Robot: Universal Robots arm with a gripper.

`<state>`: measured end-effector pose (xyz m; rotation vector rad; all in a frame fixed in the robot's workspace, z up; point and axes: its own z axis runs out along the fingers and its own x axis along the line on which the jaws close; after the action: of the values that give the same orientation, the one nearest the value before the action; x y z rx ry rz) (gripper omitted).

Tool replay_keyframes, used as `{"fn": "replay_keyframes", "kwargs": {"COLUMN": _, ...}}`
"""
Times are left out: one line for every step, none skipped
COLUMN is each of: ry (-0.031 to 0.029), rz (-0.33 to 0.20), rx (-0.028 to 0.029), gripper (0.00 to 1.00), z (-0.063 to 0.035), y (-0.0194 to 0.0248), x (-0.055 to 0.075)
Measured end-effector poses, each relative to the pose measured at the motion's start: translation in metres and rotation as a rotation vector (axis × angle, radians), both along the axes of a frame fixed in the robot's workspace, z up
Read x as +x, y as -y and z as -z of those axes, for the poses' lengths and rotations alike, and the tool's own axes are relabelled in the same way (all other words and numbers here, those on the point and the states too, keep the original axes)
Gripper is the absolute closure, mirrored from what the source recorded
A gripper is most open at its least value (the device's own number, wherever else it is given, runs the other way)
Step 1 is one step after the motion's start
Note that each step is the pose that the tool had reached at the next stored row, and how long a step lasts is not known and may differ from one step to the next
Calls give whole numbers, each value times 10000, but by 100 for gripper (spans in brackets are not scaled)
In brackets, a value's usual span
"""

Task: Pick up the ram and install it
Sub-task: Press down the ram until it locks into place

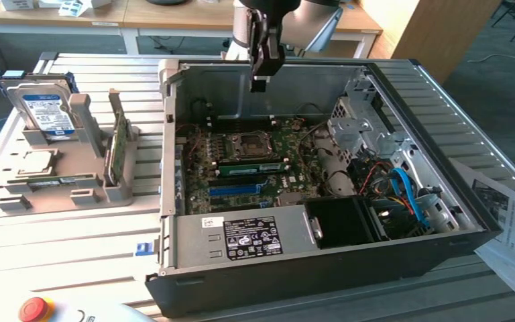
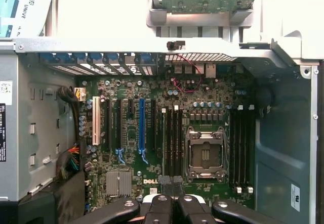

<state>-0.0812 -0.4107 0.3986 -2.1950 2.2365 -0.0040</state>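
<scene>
Hanging over the far wall of the open computer case (image 1: 329, 268), the gripper (image 1: 259, 84) was pressed together with nothing between its fingers in the exterior view. The case lay on its side on a slatted table (image 1: 61, 255), toward the table's far right part. On the table's left half stood a grey holder (image 1: 70, 181): a hard drive (image 1: 45, 113) upright at its far left corner, a green card (image 1: 117, 151) standing on edge along its right side. Inside the case, a green ram stick already lay seated across the motherboard (image 1: 239, 188), just nearer the camera than the processor socket (image 1: 244, 142). Another ram stick still lay in the grey holder, the picking and the seating were yet to be done, and the arm stood clear above the work.

From the wrist view, the gripper (image 2: 172, 206) looked straight down on the motherboard (image 2: 131, 158), its fingers closed against each other and empty. The processor socket (image 2: 205, 154) sat open, with dark memory slots (image 2: 172, 140) beside it; whether one held a stick was hard to tell from overhead. Beyond the case wall, the green card (image 2: 202, 2) sat in the grey holder (image 2: 200, 17). The next moves would be to fetch the ram from the grey holder and install it.
</scene>
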Motion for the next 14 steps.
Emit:
{"fn": "replay_keyframes", "kwargs": {"ry": -2, "rz": 0, "rx": -2, "gripper": 90, "z": -5, "y": 0, "x": 0}}
{"fn": "replay_keyframes", "kwargs": {"ry": -1, "rz": 0, "rx": -2, "gripper": 90, "z": -9, "y": 0, "x": 0}}
{"fn": "replay_keyframes", "kwargs": {"ry": -1, "rz": 0, "rx": -2, "gripper": 90, "z": -10, "y": 0, "x": 0}}
{"fn": "replay_keyframes", "kwargs": {"ry": -1, "rz": 0, "rx": -2, "gripper": 90, "z": -10, "y": 0, "x": 0}}
{"fn": "replay_keyframes", "kwargs": {"ry": -2, "rz": 0, "rx": -2, "gripper": 90, "z": -10, "y": 0, "x": 0}}
{"fn": "replay_keyframes", "kwargs": {"ry": -1, "rz": 0, "rx": -2, "gripper": 90, "z": -10, "y": 0, "x": 0}}
{"fn": "replay_keyframes", "kwargs": {"ry": -1, "rz": 0, "rx": -2, "gripper": 90, "z": -10, "y": 0, "x": 0}}
{"fn": "replay_keyframes", "kwargs": {"ry": -2, "rz": 0, "rx": -3, "gripper": 90, "z": -11, "y": 0, "x": 0}}
{"fn": "replay_keyframes", "kwargs": {"ry": -1, "rz": 0, "rx": -2, "gripper": 90, "z": -10, "y": 0, "x": 0}}
{"fn": "replay_keyframes", "kwargs": {"ry": -1, "rz": 0, "rx": -2, "gripper": 90, "z": -11, "y": 0, "x": 0}}
{"fn": "replay_keyframes", "kwargs": {"ry": -1, "rz": 0, "rx": -2, "gripper": 90, "z": -11, "y": 0, "x": 0}}
{"fn": "replay_keyframes", "kwargs": {"ry": -1, "rz": 0, "rx": -2, "gripper": 90, "z": -11, "y": 0, "x": 0}}
{"fn": "replay_keyframes", "kwargs": {"ry": -1, "rz": 0, "rx": -2, "gripper": 90, "z": -12, "y": 0, "x": 0}}
{"fn": "replay_keyframes", "kwargs": {"ry": -2, "rz": 535, "rx": -3, "gripper": 90, "z": -12, "y": 0, "x": 0}}
